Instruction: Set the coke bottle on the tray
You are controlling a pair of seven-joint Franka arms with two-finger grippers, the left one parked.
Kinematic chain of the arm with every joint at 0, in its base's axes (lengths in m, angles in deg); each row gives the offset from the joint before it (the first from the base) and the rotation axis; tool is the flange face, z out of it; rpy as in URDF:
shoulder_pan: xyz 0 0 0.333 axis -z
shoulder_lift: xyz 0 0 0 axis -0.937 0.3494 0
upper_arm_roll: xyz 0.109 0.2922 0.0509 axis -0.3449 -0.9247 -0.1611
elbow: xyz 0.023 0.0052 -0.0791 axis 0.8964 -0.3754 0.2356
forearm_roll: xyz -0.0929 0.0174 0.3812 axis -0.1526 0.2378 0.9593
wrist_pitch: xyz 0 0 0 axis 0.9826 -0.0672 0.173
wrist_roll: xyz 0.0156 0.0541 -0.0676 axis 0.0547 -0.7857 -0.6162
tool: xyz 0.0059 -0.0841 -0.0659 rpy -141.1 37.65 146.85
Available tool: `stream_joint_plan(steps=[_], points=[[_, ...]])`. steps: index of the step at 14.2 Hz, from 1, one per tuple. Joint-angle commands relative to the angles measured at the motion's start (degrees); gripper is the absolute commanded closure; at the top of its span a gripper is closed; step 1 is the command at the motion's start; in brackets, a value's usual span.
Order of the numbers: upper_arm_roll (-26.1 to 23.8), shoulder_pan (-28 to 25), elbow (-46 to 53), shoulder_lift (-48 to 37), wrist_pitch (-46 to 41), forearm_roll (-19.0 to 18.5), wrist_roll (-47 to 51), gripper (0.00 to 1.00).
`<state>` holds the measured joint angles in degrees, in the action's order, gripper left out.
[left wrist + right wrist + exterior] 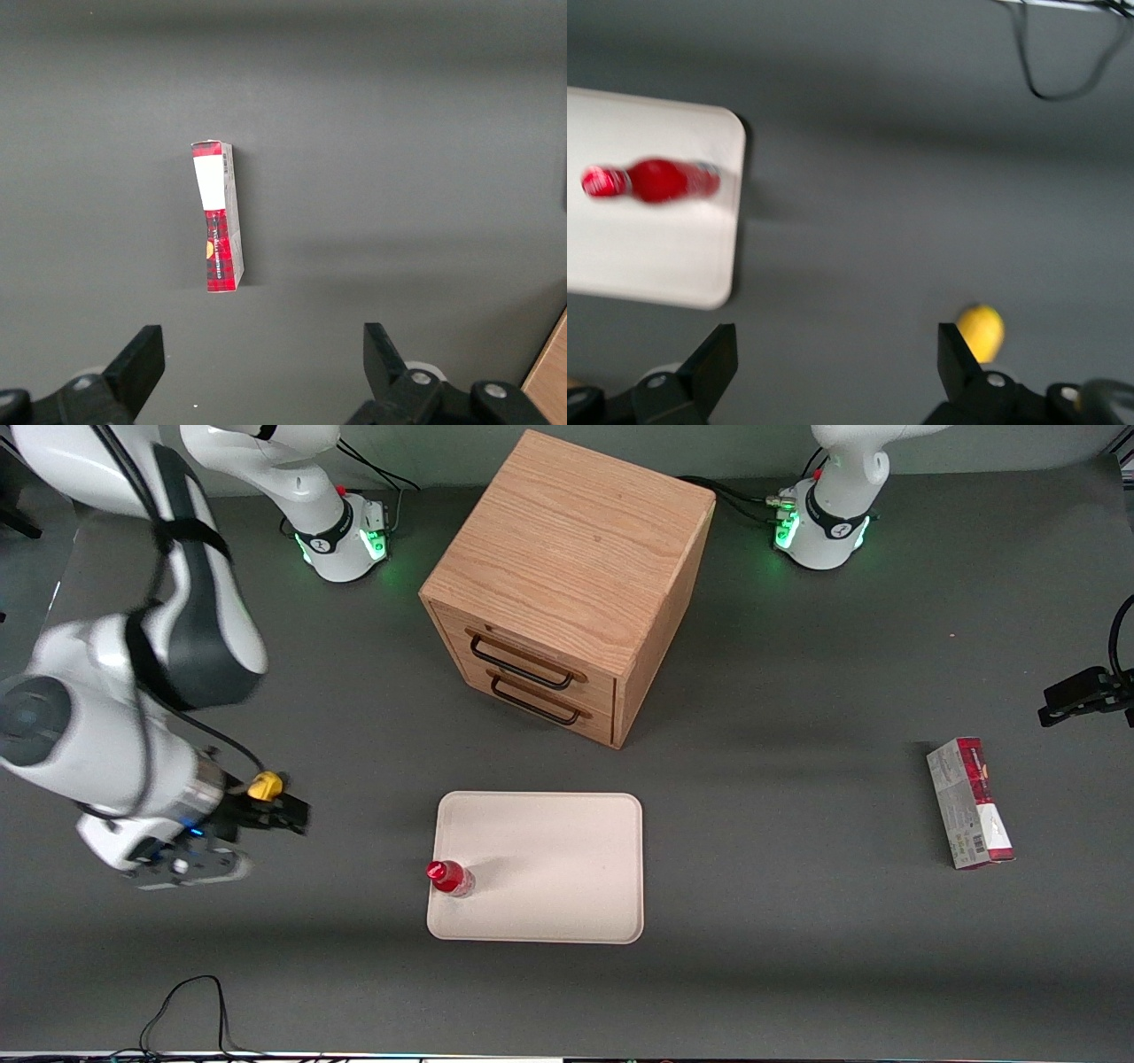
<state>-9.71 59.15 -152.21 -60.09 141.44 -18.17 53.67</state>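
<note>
The coke bottle, small and red with a red cap, stands upright on the cream-white tray, close to the tray edge that faces the working arm's end of the table. My right gripper hangs over bare table beside the tray, toward the working arm's end, apart from the bottle. It is open and empty. In the right wrist view the bottle shows on the tray, and the gripper has only grey table between its spread fingers.
A wooden drawer box stands farther from the front camera than the tray. A red-and-grey carton lies toward the parked arm's end. A small yellow object sits beside my gripper. A black cable loops near the table's front edge.
</note>
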Motion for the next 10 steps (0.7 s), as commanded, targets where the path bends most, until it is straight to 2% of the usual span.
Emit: stream_joint_plan(steps=[1,3,4,8,10], points=[[4.5,-0.7,-12.1,-12.9,-0.5,3.6,-3.0,0.00],[4.7,-0.5,-21.3,-21.0,-0.5,3.1,-3.4,0.00],[4.7,-0.5,-22.5,-23.0,-0.7,3.0,-3.1,0.00],[4.8,0.0,-22.6,-27.4,-7.0,2.5,-2.5,0.00],[4.7,0.3,-22.2,-27.6,-8.2,0.6,-2.5,0.00]])
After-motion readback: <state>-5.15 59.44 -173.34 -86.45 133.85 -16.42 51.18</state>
